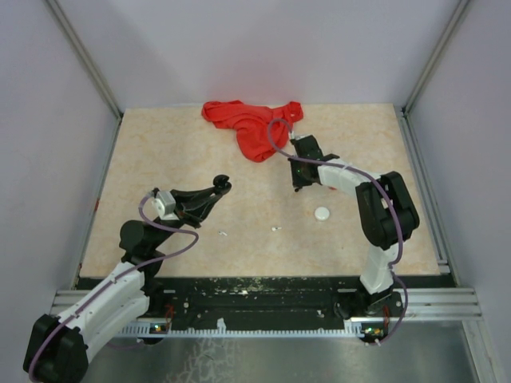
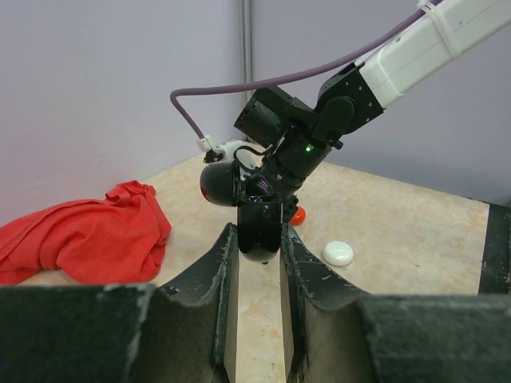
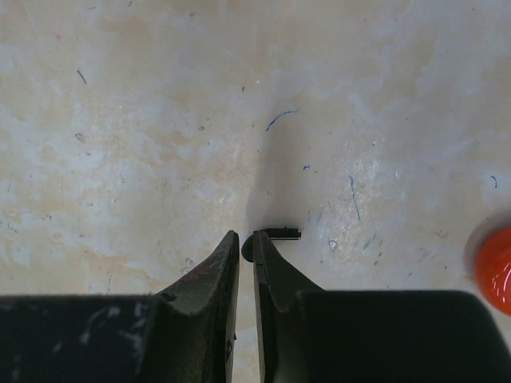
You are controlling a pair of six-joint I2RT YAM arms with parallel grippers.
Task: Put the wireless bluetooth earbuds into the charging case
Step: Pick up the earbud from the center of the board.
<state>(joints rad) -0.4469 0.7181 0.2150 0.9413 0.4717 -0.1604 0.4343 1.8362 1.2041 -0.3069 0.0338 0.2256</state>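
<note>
- Earbuds visible number three: one black earbud point(image 3: 275, 234) and two white earbuds point(image 1: 223, 233) point(image 1: 275, 228).
- In the right wrist view, the black earbud lies on the table point(image 3: 160, 120) right at the tips of the right gripper point(image 3: 246, 242), touching or just past the right-hand fingertip; whether it is pinched cannot be told.
- The right gripper's fingers point(image 3: 215, 271) stand nearly together, with only a thin slit between them, pointing down at the table surface.
- One red round case point(image 3: 495, 267) sits blurred to the right of the right gripper, at the frame edge; in the left wrist view it peeks out orange-red behind the right arm's fingers point(image 2: 297, 215).
- One white round case point(image 1: 322, 213) lies just in front of the right gripper, nearer the arm bases.
- Both white earbuds rest as tiny specks on the table, one just right of the left gripper point(image 1: 223, 185) and nearer the bases, the other farther right, between the two arms.
- The left gripper hovers with a narrow gap between its fingers point(image 2: 219, 275) and a black case held between them.
- One red cloth point(image 1: 247, 126) lies crumpled beyond the right gripper, at the far edge of the table.
</note>
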